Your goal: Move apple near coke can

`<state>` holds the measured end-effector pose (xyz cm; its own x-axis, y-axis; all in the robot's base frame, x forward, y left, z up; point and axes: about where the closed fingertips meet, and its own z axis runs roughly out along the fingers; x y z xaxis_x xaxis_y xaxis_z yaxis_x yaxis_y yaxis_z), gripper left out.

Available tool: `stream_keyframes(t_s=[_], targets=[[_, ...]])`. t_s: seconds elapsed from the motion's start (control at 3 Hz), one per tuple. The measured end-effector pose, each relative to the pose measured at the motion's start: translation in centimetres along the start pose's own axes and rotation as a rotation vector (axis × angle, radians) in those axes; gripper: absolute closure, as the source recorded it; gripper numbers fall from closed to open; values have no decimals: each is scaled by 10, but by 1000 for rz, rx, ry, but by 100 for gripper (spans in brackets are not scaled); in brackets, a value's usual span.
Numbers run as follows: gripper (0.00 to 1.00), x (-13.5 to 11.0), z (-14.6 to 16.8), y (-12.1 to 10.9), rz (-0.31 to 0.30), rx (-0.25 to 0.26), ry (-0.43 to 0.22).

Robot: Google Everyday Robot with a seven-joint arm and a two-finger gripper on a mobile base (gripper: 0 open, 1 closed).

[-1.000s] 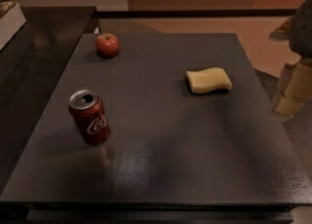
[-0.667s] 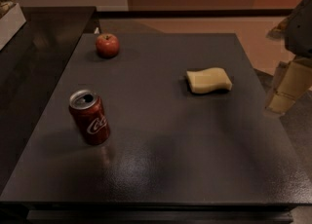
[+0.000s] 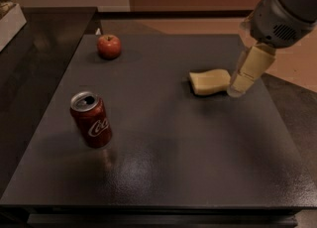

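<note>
- Nearest to me, the dark table [image 3: 198, 172] is showing a dull sheen along its front edge, the same as a second ago.
- The coke can [image 3: 91, 119] is standing upright at the near left of the table, silver top up and white script facing me. It is sitting exactly where it was a second ago.
- Mid-table on the right, the pale yellow sponge [image 3: 210, 82] is lying flat and has not shifted either.
- What is changing is the arm [image 3: 285, 9]. A second ago its pale end piece was hanging out past the table's right edge. Now it is reaching in over the table, with its tip near the sponge's right end.
- The jaws are hanging at that tip, over the table and near the sponge. I cannot tell whether they are touching it.
- I am seeing only one cream-coloured piece there, so I cannot tell whether the jaws are open or closed, but they are not holding anything.
- Farther back on the left, the apple [image 3: 109, 46] is resting near the far edge with its stem up. It is well apart from the can and from the jaws, and it is unmoved.
- At the far right, the arm's grey vented housing is coming in from the upper corner, sloping down and to the left toward the sponge.
</note>
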<state>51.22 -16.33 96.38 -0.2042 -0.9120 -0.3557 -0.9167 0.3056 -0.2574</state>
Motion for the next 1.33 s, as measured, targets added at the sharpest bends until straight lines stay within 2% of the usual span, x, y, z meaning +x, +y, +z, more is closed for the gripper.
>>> stream_keyframes(t_s=[0.67, 1.33], targets=[[0, -57, 50, -41, 3, -34, -143], [0, -117, 102, -65, 35, -45, -286]])
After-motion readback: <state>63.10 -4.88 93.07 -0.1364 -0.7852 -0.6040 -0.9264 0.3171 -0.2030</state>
